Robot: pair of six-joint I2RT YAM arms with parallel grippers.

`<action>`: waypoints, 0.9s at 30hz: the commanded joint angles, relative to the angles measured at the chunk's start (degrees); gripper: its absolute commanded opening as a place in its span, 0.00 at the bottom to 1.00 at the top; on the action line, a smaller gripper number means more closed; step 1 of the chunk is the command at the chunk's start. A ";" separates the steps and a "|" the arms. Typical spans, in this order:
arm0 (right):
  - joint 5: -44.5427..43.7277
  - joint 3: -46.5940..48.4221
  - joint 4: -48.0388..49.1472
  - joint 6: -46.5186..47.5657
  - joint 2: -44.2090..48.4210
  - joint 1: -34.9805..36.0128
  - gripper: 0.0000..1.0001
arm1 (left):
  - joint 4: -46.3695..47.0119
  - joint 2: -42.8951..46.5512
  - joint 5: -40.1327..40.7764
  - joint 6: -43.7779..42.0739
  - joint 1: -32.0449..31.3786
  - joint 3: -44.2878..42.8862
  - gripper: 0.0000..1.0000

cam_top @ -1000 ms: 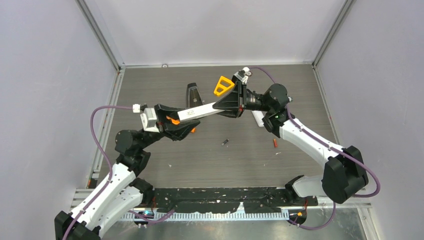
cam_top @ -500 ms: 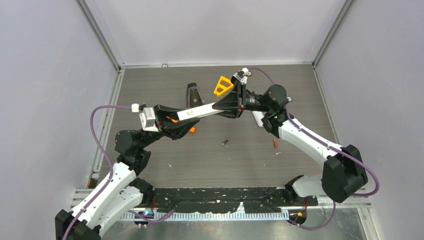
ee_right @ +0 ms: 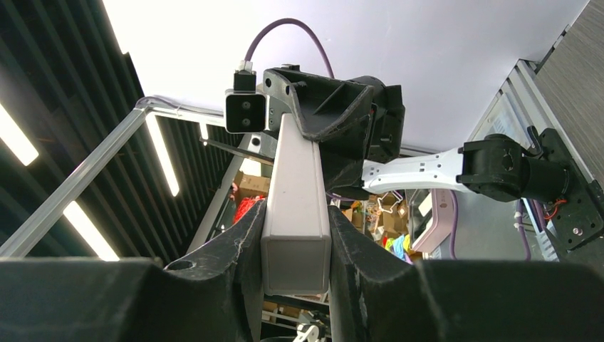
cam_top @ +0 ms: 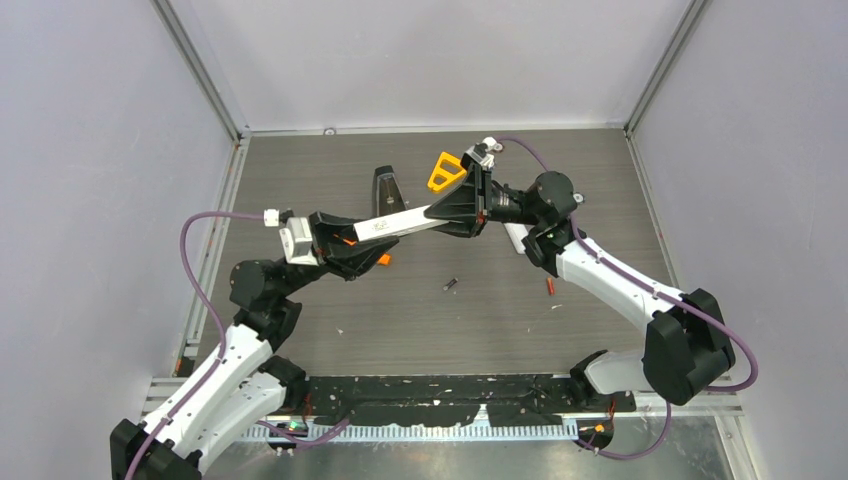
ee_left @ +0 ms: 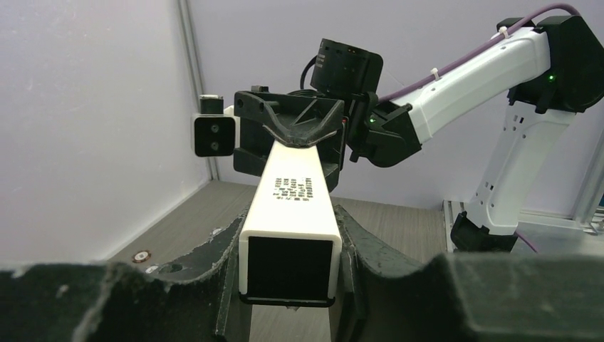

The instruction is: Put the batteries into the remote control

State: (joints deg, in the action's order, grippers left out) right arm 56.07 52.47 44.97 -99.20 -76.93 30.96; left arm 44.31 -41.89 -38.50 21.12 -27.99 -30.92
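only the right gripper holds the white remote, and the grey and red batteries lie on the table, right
Not only the right: the left gripper holds the white remote too. The left wrist view shows its fingers against both sides of one end, with the right gripper on the other. The grey battery and red battery do lie on the table.

Soft, even light fell from above on the bench (cam_top: 420, 320), only faint shadows under the arms (cam_top: 600, 275). Left wrist view was sharp further out, though the remote's (ee_left: 292, 214) near end sat dark and the fingers (ee_left: 370, 263) blurred. Right wrist view looked up: strip lights (ee_right: 89, 229) glared, panel (ee_right: 399, 43) blown white.
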 commanded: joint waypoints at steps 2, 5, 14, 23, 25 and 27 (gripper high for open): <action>-1.36 0.41 3.51 -0.10 -0.19 0.55 0.05 | 1.23 0.40 -0.10 -1.48 -0.05 -0.23 0.29; -1.13 0.12 2.33 1.65 0.04 0.57 0.07 | 0.65 0.70 0.48 -2.06 -0.05 -0.26 0.21; -0.41 0.71 -4.08 11.39 -0.02 0.59 0.39 | -4.92 1.41 -3.48 -0.85 0.84 -2.74 0.00; 0.56 3.51 -12.47 20.75 0.21 0.90 0.63 | -8.20 0.99 -7.73 4.52 3.05 -6.22 0.00; 0.54 3.43 -12.01 20.62 0.17 1.12 0.64 | -7.24 0.87 -7.82 5.46 3.40 -6.10 0.00; 0.53 3.31 -10.87 20.05 0.13 1.26 0.64 | -6.15 0.62 -8.22 6.39 3.63 -6.11 0.00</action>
State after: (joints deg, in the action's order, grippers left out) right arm 56.21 53.76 33.39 -81.87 -76.93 31.55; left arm 34.13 -41.15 -44.73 24.27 -24.95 -34.04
